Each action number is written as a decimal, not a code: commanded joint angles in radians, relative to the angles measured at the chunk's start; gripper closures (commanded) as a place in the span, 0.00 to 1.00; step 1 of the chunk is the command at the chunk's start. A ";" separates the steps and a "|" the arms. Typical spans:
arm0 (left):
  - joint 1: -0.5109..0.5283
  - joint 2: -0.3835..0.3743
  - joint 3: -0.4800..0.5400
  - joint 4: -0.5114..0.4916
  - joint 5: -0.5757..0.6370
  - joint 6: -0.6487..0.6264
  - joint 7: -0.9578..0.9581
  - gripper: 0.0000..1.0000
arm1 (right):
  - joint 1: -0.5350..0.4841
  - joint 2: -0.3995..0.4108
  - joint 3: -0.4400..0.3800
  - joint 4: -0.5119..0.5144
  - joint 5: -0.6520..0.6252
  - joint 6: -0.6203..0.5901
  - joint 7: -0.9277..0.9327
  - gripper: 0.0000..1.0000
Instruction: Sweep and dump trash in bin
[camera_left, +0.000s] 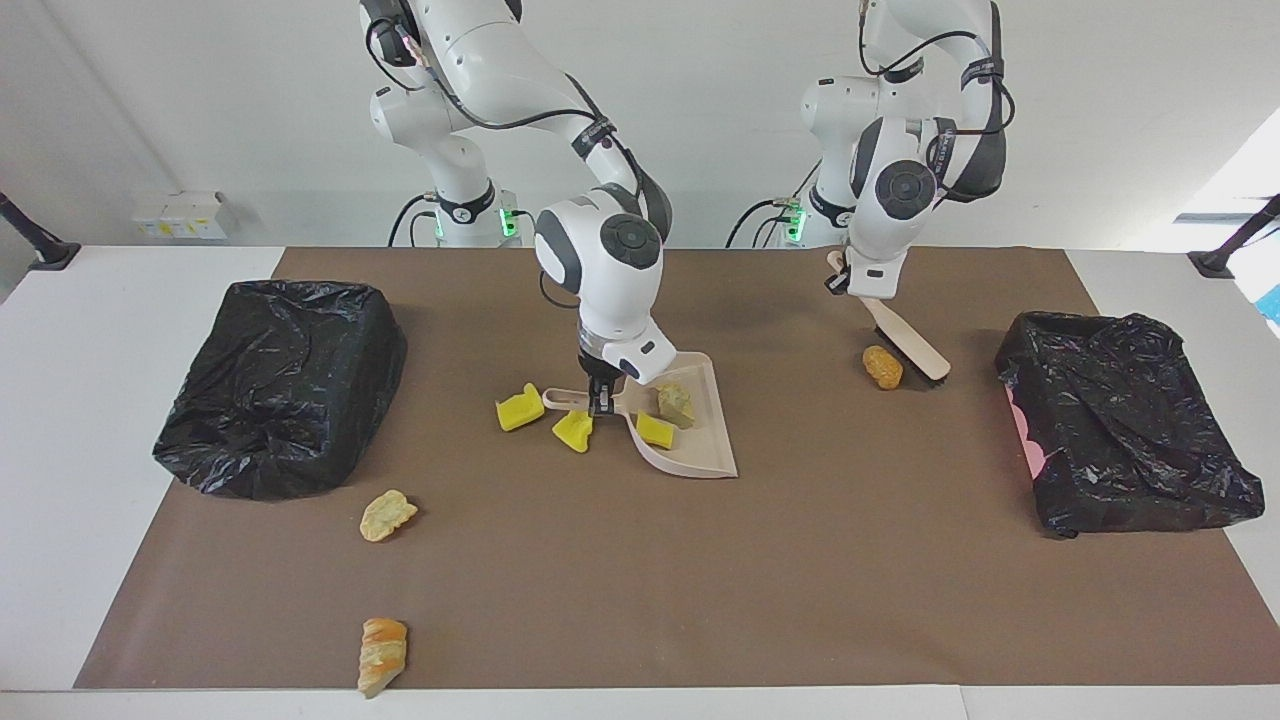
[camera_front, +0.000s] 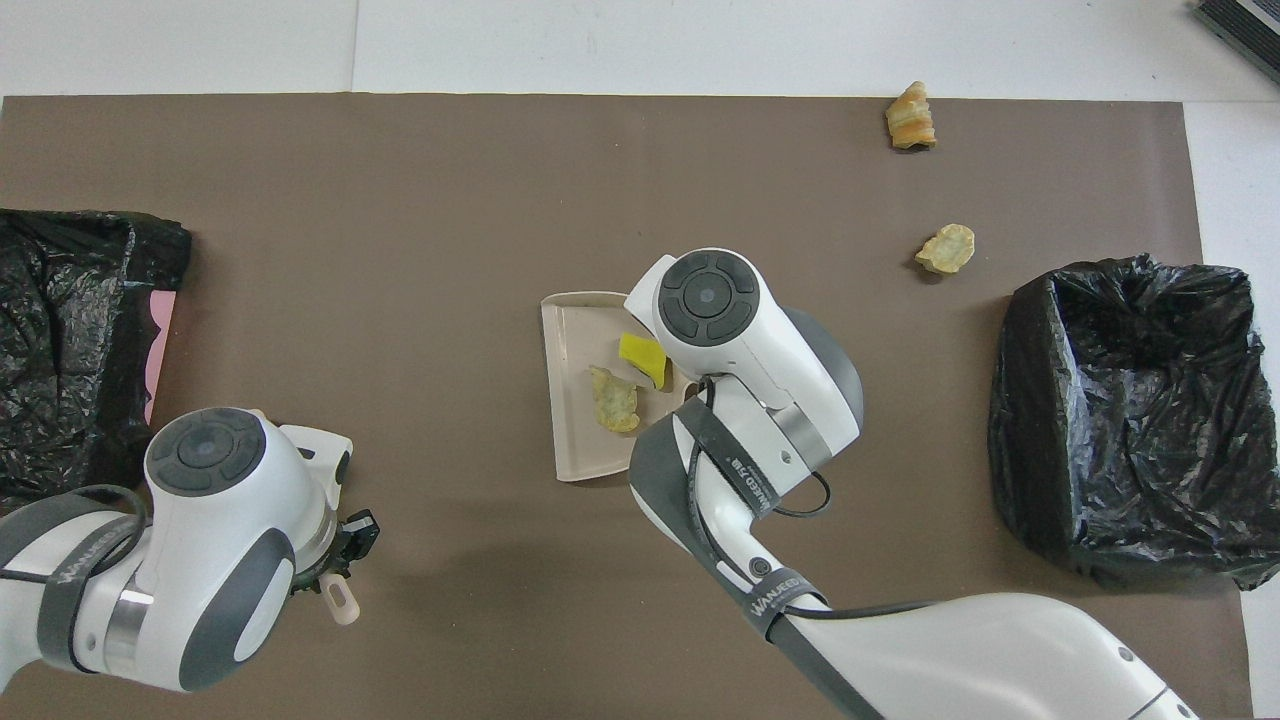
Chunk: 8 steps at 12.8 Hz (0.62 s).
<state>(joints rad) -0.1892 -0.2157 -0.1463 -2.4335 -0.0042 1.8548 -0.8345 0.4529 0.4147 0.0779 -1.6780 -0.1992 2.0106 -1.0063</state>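
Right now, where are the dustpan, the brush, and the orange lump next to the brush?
dustpan (camera_left: 700, 440): facing view, on its bare tray floor.
brush (camera_left: 915, 345): facing view, on its beige back above the bristles.
orange lump (camera_left: 883, 367): facing view, on its middle.

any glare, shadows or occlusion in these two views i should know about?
Facing view: bright window patch at the far right edge; arms cast only soft shadows on the mat; bin liner shows mild sheen. Overhead view: the left arm hides the brush head and orange lump; the right arm hides the dustpan handle.
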 joint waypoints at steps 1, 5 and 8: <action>-0.045 0.047 -0.009 -0.006 -0.048 0.081 -0.005 1.00 | -0.002 -0.022 0.008 -0.019 -0.019 -0.004 -0.012 1.00; -0.075 0.134 -0.059 0.092 -0.179 0.181 0.080 1.00 | 0.000 -0.025 0.008 -0.019 -0.020 -0.023 -0.009 1.00; -0.076 0.186 -0.149 0.116 -0.244 0.279 0.177 1.00 | 0.000 -0.025 0.008 -0.020 -0.020 -0.019 -0.008 1.00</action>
<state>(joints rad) -0.2548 -0.0824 -0.2584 -2.3477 -0.2072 2.0915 -0.7245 0.4558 0.4138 0.0783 -1.6780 -0.1992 2.0034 -1.0063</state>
